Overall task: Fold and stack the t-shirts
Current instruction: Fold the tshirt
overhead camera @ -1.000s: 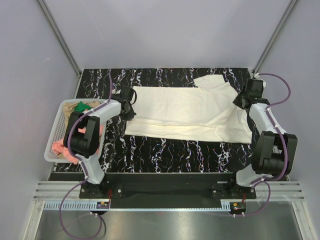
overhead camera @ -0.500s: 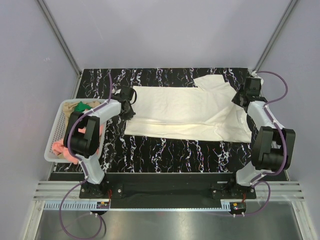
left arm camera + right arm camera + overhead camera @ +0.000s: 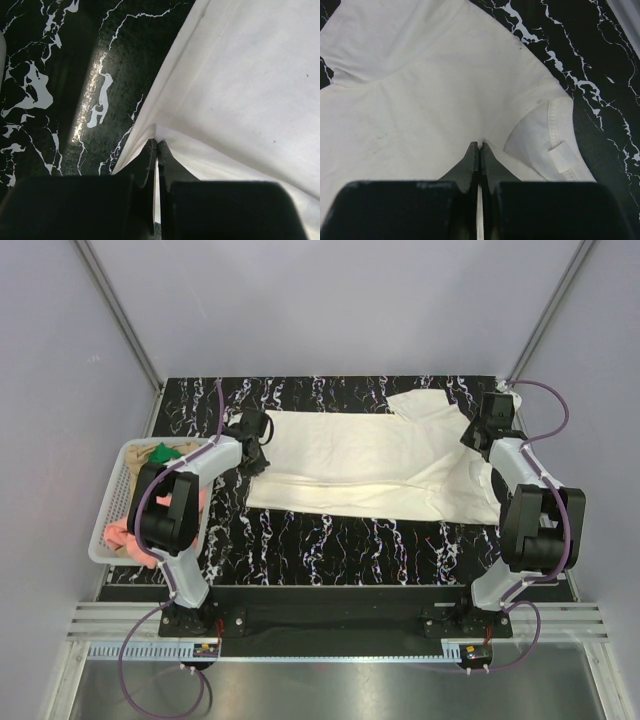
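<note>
A large cream-white t-shirt (image 3: 370, 462) lies across the black marbled table, its near long side doubled over toward the far edge, one sleeve at the far right. My left gripper (image 3: 258, 450) is shut on the shirt's left hem (image 3: 170, 135). My right gripper (image 3: 480, 435) is shut on the cloth by the collar (image 3: 555, 145) at the right end. Salmon-pink (image 3: 122, 536) and green (image 3: 160, 452) shirts lie in the basket at the left.
A white mesh basket (image 3: 112, 502) stands at the table's left edge. Grey walls and metal frame posts close in the far corners. Bare marbled tabletop (image 3: 360, 545) runs along the near side of the shirt.
Both grippers have barely moved, holding the shirt's near layer over itself. The right gripper has stayed beside the collar near the far right corner.
</note>
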